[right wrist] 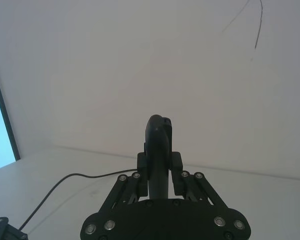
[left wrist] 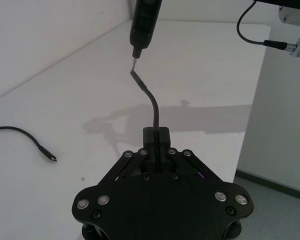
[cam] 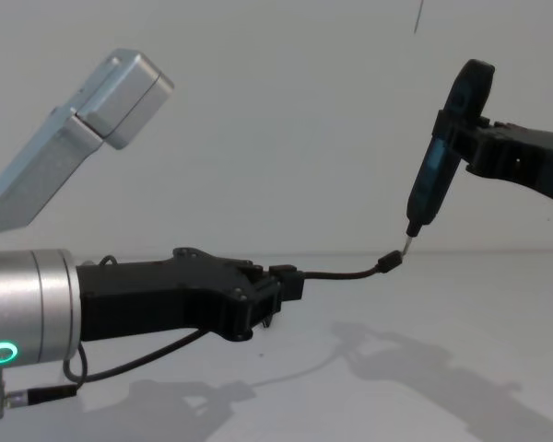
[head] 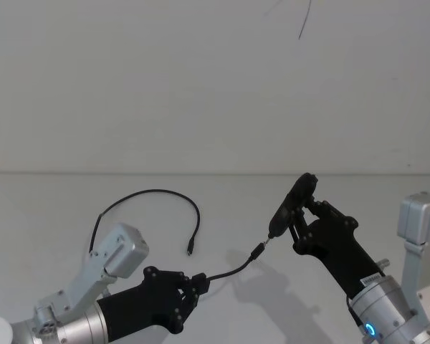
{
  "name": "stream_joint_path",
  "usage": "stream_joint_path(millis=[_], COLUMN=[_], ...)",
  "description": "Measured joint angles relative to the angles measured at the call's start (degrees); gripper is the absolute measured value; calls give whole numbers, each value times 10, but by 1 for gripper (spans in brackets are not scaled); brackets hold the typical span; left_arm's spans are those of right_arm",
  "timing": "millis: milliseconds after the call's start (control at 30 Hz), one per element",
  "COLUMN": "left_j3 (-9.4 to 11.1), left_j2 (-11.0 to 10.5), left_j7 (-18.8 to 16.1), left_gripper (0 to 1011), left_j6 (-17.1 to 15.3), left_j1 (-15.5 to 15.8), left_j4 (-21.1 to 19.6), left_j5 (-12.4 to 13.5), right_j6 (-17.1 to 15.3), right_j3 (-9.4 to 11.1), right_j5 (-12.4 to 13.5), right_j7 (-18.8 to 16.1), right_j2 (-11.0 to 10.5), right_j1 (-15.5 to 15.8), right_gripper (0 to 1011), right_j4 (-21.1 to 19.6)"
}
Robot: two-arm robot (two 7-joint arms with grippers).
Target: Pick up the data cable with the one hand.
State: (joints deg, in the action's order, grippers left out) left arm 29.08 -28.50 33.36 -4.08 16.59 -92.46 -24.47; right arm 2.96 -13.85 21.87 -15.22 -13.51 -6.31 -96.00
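My left gripper, black with a silver wrist and a green ring light, is shut on the data cable above the table. A short stretch of the cable curves forward to a small plug. That plug hangs right under the metal tip of a slim pen-shaped tool. My right gripper is shut on this tool. The rest of the cable loops over the table, and its other plug lies flat there.
The white table meets a white wall at the back, and its near edge drops off to the floor. A short black lead with a silver plug hangs by my left wrist.
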Motion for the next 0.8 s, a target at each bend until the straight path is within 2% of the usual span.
stream_joint_path(millis=[300,800], left_j3=[0,0], left_j2=[0,0], left_j7=[0,0], left_gripper=[50,50], left_j6=[0,0], left_j1=[0,0], left_j4=[0,0], left_j5=[0,0], right_j6=[1,-10], right_j3=[-1,-1], right_j5=[3,28], right_j7=[-2,-12], right_j2=[1,-2], right_j1=[-6,-4], right_gripper=[269,269], right_j4=[9,4])
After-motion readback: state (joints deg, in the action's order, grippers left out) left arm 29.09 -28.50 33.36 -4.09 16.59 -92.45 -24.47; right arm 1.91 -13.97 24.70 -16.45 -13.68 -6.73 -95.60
